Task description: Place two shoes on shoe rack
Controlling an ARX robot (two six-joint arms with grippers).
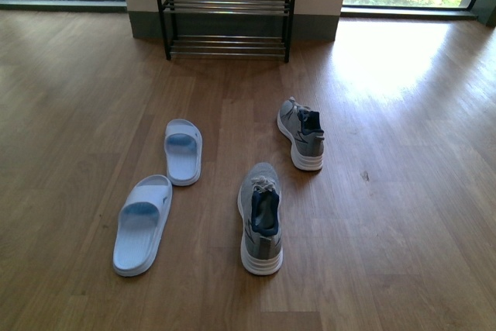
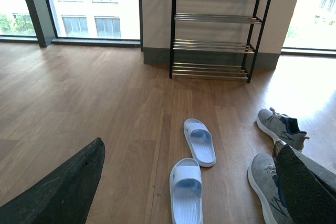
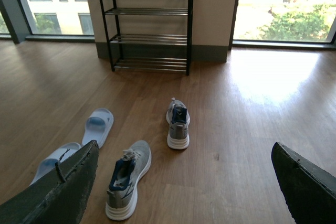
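Left hand, right hand: both spread wide. Far sneaker, near sneaker, far sandal, near sandal on floor before rack.

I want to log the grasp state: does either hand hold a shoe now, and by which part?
Nothing is held. The left hand and the right hand are both open and empty; the sneakers and sandals lie on the floor.

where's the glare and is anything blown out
Front view: sun glare whitens the brown wooden plank floor right of the black-framed chrome-bar shoe rack. Right wrist view: same bright patch, and the tall glass window is washed out. Left wrist view: that window is blown near white.
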